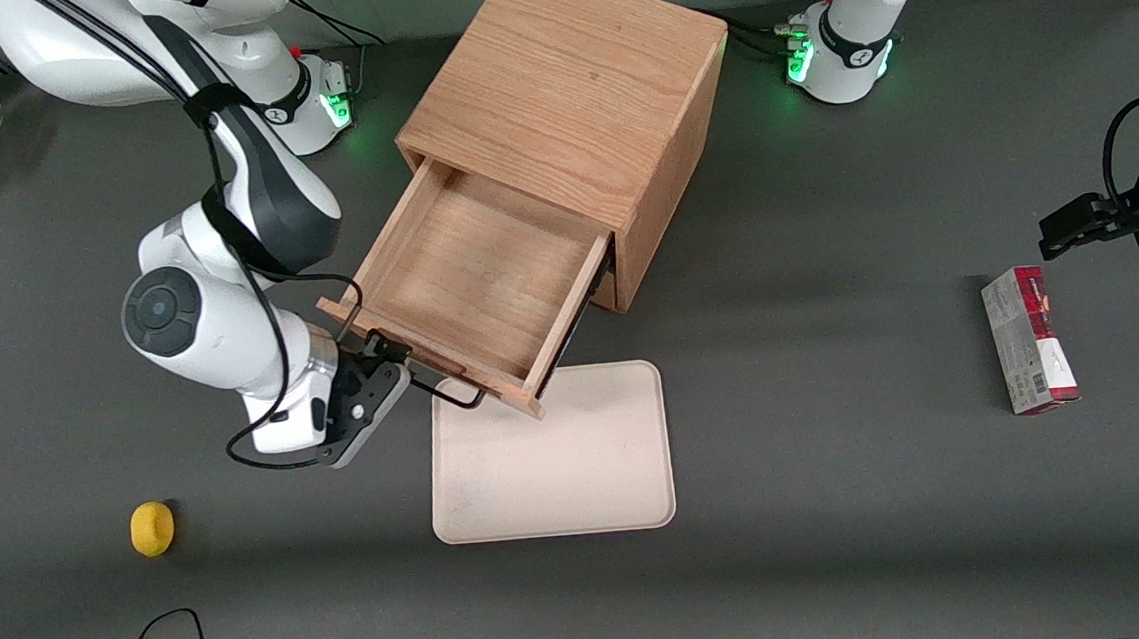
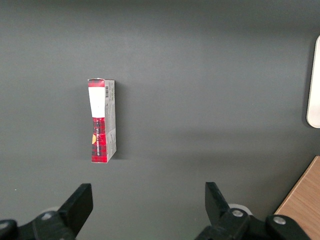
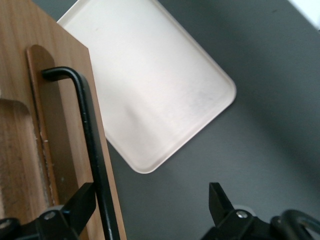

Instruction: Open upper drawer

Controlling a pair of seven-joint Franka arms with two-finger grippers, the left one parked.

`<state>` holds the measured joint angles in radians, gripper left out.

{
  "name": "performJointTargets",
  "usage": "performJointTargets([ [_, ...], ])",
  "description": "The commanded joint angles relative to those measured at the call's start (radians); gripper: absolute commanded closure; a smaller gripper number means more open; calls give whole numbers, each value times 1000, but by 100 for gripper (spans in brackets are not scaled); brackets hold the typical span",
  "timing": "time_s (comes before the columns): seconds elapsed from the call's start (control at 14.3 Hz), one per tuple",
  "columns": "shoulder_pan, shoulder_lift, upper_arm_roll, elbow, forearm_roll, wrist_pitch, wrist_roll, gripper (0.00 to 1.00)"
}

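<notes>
The oak cabinet [image 1: 563, 89] stands in the middle of the table. Its upper drawer [image 1: 471, 276] is pulled far out, showing an empty light-wood inside; its front reaches over the tray's edge. The lower drawer is hidden under it. My right gripper [image 1: 394, 357] is at the drawer front, at the end of the black bar handle [image 1: 454, 393] toward the working arm. In the right wrist view the gripper [image 3: 150, 207] is open; the handle [image 3: 90, 135] passes between the fingers, close beside one finger [image 3: 82, 205] and well apart from the second.
A beige tray [image 1: 559, 461] lies in front of the cabinet, also in the right wrist view [image 3: 150, 85]. A yellow round object [image 1: 152, 528] lies toward the working arm's end. A red and grey box [image 1: 1029, 339] lies toward the parked arm's end, also in the left wrist view [image 2: 101, 121].
</notes>
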<state>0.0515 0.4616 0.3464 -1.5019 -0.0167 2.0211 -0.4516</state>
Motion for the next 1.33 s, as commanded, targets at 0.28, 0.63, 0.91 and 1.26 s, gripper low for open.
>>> performJointTargets([
  [0.28,5,-101,-120,183,24,-256,139,0],
  [0.63,11,-373,-288,-36,43,-434,387,0],
  [0.91,10,-694,-356,-432,37,-297,531,0],
  [1.26,5,-742,-388,-443,20,-370,534,0],
])
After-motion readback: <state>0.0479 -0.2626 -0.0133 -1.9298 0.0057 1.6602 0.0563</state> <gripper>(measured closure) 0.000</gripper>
